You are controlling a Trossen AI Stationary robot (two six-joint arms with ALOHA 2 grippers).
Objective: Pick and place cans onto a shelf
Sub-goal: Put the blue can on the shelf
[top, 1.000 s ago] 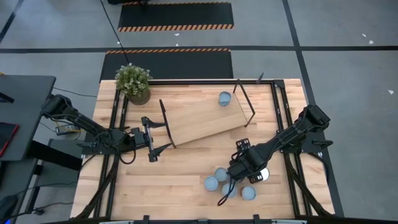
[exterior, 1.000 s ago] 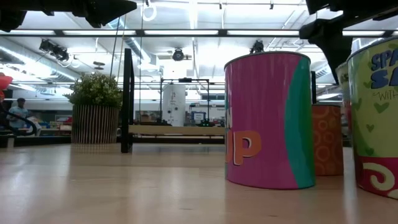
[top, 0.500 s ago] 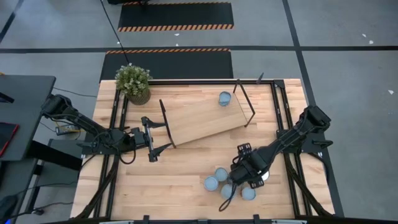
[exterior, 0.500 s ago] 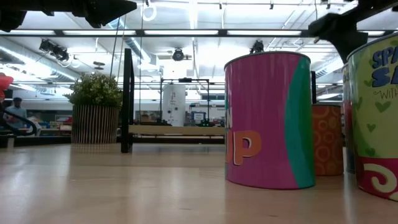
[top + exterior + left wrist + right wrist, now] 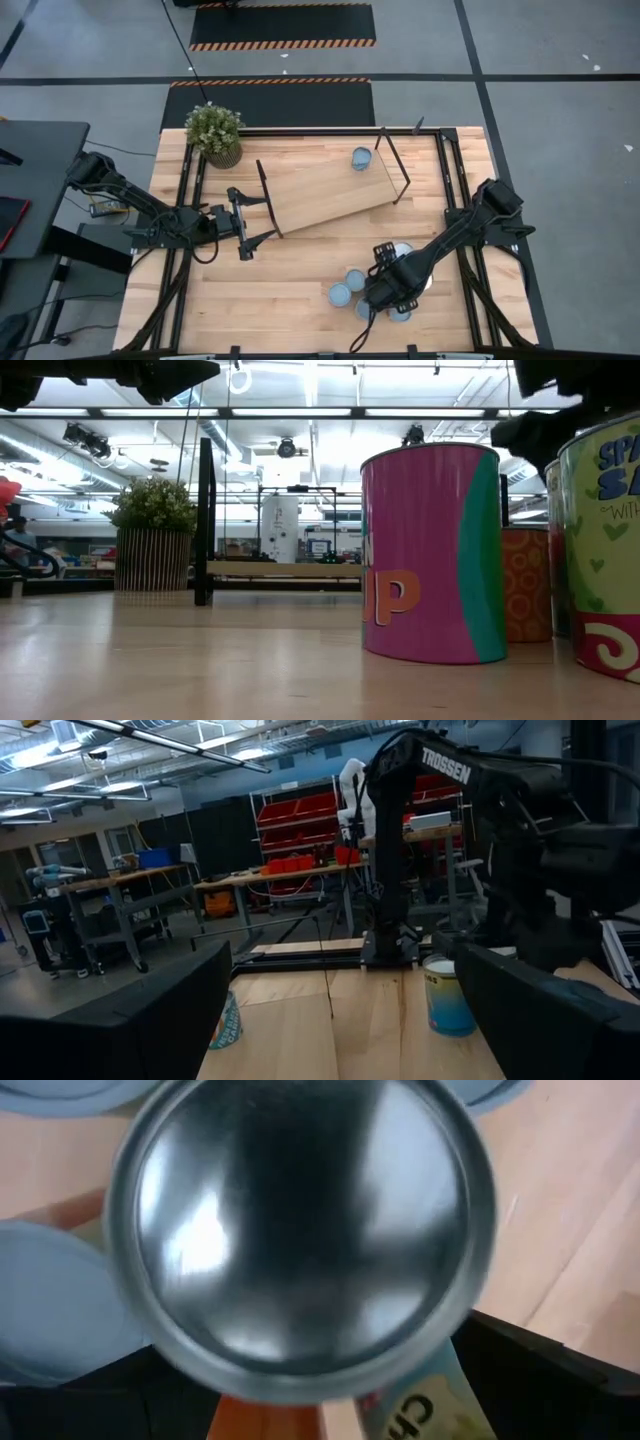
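A cluster of small cylindrical tins with pale silvery-blue round tops (image 5: 352,288) stands near the front edge of the light-wood tabletop (image 5: 250,290), at about five o'clock from the table's centre in the overhead view. One more blue-topped can (image 5: 361,158) sits alone on the flat rectangular light-wood shelf (image 5: 320,192), close to the thin black metal frame at its right-hand end, around one o'clock from centre.

The right gripper (image 5: 385,293) is directly over the cluster, its dark fingers spread wide; its wrist camera looks straight down on the round silver lid of one can (image 5: 300,1240), which nearly fills the view, with pale lids of neighbouring tins just beside it. Whether the fingers touch that can cannot be told.

From table height, a pink-and-teal can (image 5: 432,552) stands near the lens, an orange patterned one (image 5: 526,582) behind it at three o'clock, and a green-labelled one (image 5: 603,540) at the right edge.

The left gripper (image 5: 243,224) waits at nine o'clock beside the shelf's left frame, fingers apart and holding nothing. A potted green plant in a ribbed woven-look pot (image 5: 217,134) stands at the table's far left corner, at eleven o'clock.
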